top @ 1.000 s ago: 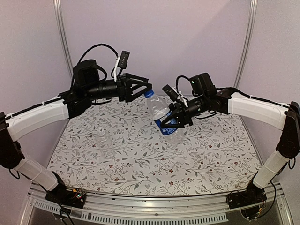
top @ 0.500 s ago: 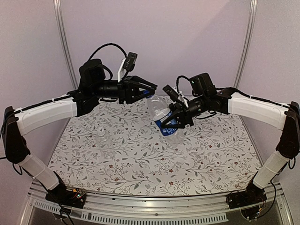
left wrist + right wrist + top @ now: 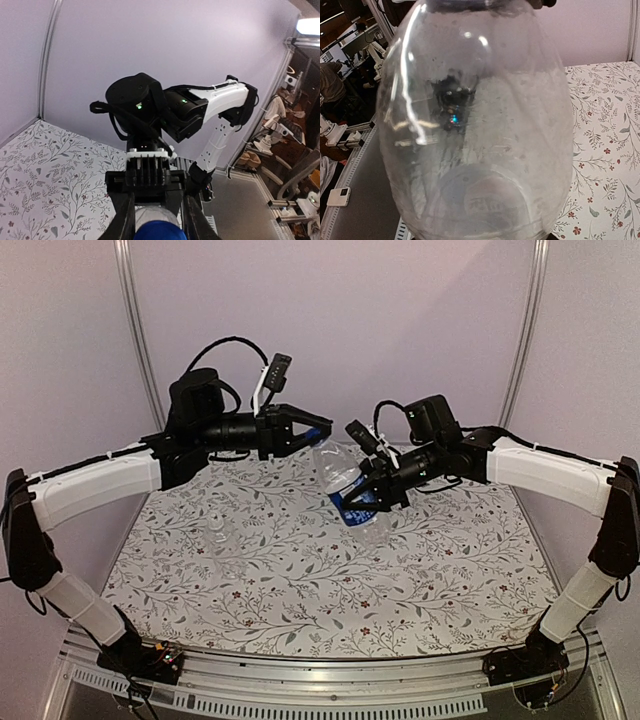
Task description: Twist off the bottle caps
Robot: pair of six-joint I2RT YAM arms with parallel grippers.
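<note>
Since the left gripper [image 3: 320, 430] is clamped shut on the blue cap [image 3: 159, 232], what does the twist actually turn on? (mo)

Bottle's long axis, I reckon. The labelled bottle [image 3: 340, 472] is up in the air over the table [image 3: 450, 570], with the right gripper [image 3: 368, 495] squeezed around its label band. It's tilted so the neck points up and left, straight into the left gripper. The cap end is nearest the left arm and the base hangs down to the right. So roll about that slanted line, not the vertical. (jk)

And the little clear bottle [image 3: 222, 537]? (mo)

Upright on the table, well apart to the left. Looks capped, hard to tell. (jk)
</note>
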